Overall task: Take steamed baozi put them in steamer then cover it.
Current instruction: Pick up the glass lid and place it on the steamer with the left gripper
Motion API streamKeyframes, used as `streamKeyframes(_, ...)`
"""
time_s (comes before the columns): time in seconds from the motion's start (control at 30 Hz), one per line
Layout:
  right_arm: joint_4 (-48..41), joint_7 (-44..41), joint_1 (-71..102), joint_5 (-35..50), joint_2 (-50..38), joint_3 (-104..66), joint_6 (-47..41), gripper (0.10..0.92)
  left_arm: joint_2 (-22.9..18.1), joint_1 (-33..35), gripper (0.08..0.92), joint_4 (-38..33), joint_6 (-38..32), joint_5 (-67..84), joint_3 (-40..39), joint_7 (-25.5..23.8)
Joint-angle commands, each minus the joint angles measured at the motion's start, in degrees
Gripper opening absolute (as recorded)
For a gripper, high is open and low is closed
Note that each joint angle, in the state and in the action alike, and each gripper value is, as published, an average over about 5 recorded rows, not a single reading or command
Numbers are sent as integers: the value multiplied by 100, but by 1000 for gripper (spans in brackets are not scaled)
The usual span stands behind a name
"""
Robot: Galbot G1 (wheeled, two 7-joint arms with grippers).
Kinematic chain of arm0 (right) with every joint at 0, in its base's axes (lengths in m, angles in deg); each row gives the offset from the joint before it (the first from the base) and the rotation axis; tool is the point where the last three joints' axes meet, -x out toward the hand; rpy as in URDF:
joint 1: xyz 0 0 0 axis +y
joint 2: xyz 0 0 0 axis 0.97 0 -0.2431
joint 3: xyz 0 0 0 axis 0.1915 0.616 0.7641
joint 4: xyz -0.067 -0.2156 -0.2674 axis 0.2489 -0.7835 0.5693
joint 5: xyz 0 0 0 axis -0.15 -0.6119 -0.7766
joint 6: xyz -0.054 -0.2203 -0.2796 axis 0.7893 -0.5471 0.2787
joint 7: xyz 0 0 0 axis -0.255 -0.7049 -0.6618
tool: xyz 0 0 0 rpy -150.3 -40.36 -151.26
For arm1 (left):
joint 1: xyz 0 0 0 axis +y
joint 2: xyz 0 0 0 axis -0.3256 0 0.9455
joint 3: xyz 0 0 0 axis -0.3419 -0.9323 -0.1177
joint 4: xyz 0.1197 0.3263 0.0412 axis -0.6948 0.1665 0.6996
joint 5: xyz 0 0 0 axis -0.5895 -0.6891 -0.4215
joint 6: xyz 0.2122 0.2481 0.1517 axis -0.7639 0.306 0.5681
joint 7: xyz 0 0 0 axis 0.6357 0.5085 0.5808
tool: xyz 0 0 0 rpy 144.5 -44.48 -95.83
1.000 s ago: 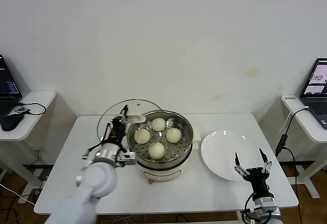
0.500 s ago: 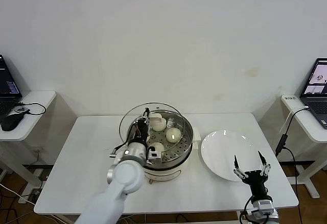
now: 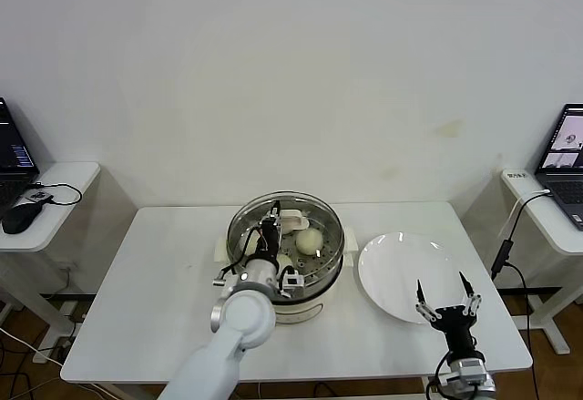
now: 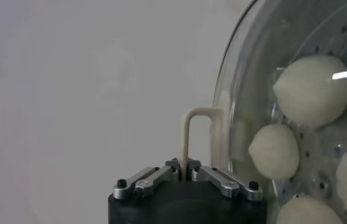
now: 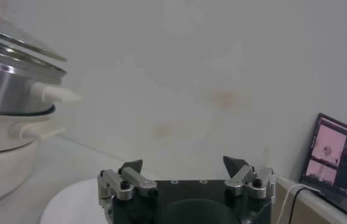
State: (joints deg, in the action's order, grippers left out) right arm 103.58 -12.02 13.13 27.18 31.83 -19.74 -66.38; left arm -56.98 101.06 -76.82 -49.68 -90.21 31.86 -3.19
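- White surface (image 3: 146,263) carries the steamer (image 3: 301,295) at centre.
- Glass cover (image 3: 314,213) sits over the steamer, baozi (image 4: 310,91) visible beneath.
- White plate (image 3: 396,268) lies just right.
- Left claw (image 3: 271,222) clamps the cover's handle (image 4: 193,131).
- Right claw (image 3: 444,296) hovers open near the plate.

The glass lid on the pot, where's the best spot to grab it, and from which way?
Best bet is the cream handle in the middle of the lid, coming in level from the front. It arches up off the glass, leaving a gap under it for fingers to pinch; the rest is smooth, wide glass. The left gripper is shut on that handle, over the steamer. The right gripper waits open by the plate.
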Motion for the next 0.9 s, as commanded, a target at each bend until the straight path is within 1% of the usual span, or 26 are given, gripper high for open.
streamKeyframes(0.03, -19, -2, 4, -21, 0, 2, 20, 823, -128, 91, 148, 58, -8, -106, -5, -19)
streamKeyframes(0.7, -29, -30, 45, -27, -34, 60, 49, 823, -230, 232, 148, 76, -176, -152, 87, 96)
streamKeyframes(0.8, -29, -34, 47, -33, -35, 85, 46, 823, -188, 280, 175, -36, -178, -122, 87, 99)
streamKeyframes(0.9, -25, -38, 51, -38, -34, 108, 41, 822, -125, 375, 247, -214, -177, -80, 89, 96)
